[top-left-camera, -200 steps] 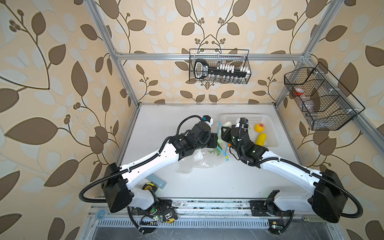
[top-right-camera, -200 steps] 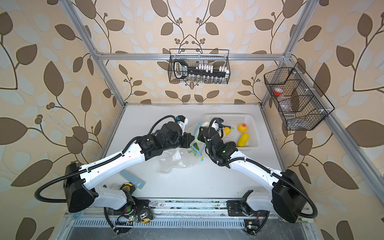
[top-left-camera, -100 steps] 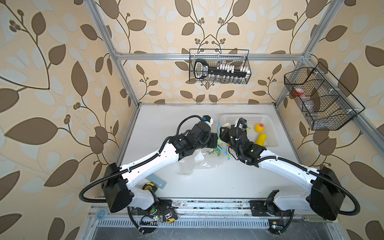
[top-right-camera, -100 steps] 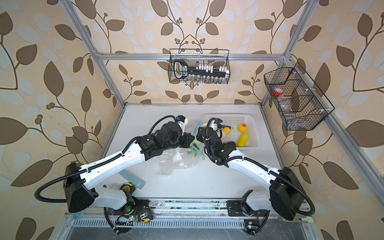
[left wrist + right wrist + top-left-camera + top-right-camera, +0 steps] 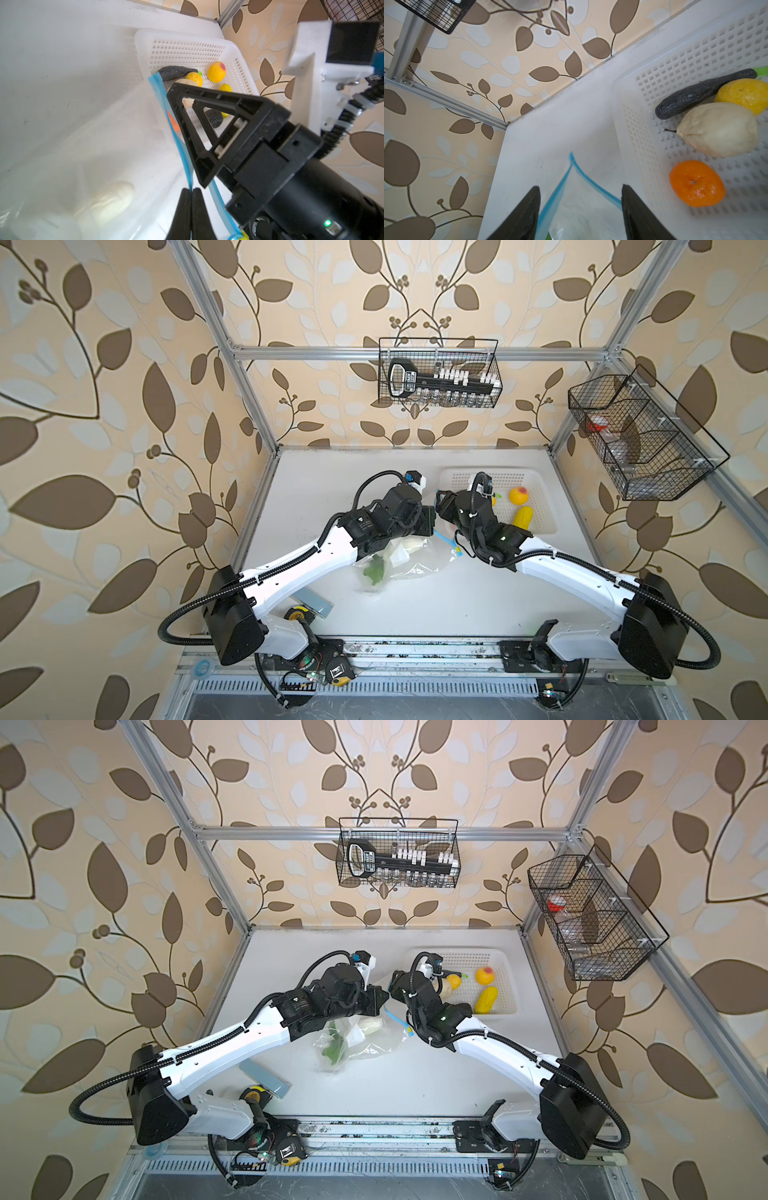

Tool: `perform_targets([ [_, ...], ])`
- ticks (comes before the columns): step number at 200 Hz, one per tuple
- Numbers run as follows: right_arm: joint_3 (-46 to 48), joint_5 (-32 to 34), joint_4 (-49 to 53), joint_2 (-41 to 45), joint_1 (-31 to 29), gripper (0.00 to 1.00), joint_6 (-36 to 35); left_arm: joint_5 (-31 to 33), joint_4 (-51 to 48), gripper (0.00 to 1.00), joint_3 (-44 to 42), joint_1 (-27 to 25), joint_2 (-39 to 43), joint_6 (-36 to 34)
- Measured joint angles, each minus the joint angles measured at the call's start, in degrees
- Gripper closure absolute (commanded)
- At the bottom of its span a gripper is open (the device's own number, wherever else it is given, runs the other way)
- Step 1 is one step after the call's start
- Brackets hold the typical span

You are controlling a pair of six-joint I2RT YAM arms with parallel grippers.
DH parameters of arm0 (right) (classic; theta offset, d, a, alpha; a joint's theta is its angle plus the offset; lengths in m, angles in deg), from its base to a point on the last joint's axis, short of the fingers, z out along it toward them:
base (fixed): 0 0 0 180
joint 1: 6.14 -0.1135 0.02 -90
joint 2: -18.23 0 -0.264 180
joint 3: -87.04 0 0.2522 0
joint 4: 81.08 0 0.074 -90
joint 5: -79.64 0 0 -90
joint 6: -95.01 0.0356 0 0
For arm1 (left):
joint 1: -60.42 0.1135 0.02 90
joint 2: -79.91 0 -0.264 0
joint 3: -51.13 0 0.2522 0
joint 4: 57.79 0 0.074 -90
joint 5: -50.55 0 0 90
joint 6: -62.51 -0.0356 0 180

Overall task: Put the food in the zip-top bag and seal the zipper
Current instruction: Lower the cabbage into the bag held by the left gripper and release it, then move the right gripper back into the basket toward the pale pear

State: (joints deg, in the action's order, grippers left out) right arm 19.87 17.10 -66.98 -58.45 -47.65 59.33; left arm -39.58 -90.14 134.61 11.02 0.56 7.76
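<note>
Top views: high overhead, facing down, whole surface. Wrist views: close, sharing basket, bag.

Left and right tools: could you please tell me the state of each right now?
Left tool: shut on the zipper of the zip-top bag.
Right tool: open, holding nothing, jaws either side of the bag's mouth.

In a top view the left arm reaches toward 2 o'clock and the right arm toward 10 o'clock, tips almost meeting. The left gripper pinches the zipper tight. The right gripper has its jaws wide apart.
</note>
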Motion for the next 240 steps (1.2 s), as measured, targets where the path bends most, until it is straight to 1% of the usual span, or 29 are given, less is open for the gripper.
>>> perform_targets([
  [51, -1.0, -0.2, 2.9, 0.8, 0.0, 0.40, -0.9, 0.1, 0.0, 1.00, 0.0, 0.0, 0.0, 0.0],
  [86, -1.3, -0.4, 5.9, 3.5, 1.1, 0.41, -4.2, 0.1, 0.0, 1.00, -0.1, 0.0, 0.0, 0.0],
  [136, -1.3, -2.5, 10.9, 4.5, 9.0, 0.42, -7.8, 0.1, 0.3, 1.00, -0.4, 0.0, 0.0, 0.0],
  [171, -1.4, -5.3, 12.7, 3.9, 14.3, 0.42, -10.0, 0.1, 0.4, 1.00, -0.5, 0.0, 0.0, 0.0],
  [201, -3.0, -7.1, 15.2, -0.3, 18.5, 0.41, -11.6, 0.1, 0.4, 1.00, -0.6, 0.0, 0.0, 0.0],
  [240, -6.7, -8.6, 17.9, -6.5, 21.5, 0.40, -13.3, 0.1, 0.4, 1.00, -0.6, 0.0, 0.0, 0.0],
])
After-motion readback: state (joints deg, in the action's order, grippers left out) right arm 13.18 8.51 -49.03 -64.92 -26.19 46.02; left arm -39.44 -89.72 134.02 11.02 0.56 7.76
